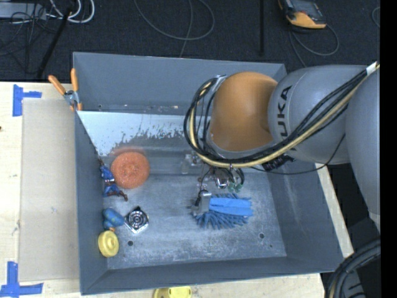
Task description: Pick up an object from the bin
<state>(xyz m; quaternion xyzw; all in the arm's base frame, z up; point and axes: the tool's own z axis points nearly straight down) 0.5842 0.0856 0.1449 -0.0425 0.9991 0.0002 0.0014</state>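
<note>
- A grey metal bin [180, 244] is seen from above; its floor is speckled and scuffed, and pale streaks are seen along the foot of its back wall
- Behind the bin a dark floor [155, 23] is strewn with loose cables [208, 8], and an orange and black device [302, 12] lies on it at the upper right
- The letters "UKA" are read down the grey casing of the arm [322, 117]; no other writing can be made out
- The arm is brought in from the right and bent down over the middle of the bin, its wrist capped by an orange cover [242, 113] and looped with black and yellow cables [197, 124]
- The gripper [208, 194] is held low under that cover, just at the left end of a blue brush [226, 210] that lies on the bin floor right of centre, its bristles turned to the front
- Whether the gripper is released or clenched cannot be told
- Well apart, on the left side, an orange round disc [130, 169], a small blue figure [110, 184], a blue piece [113, 216], a silver metal part [136, 220] and a yellow piece [108, 244] are scattered
</note>
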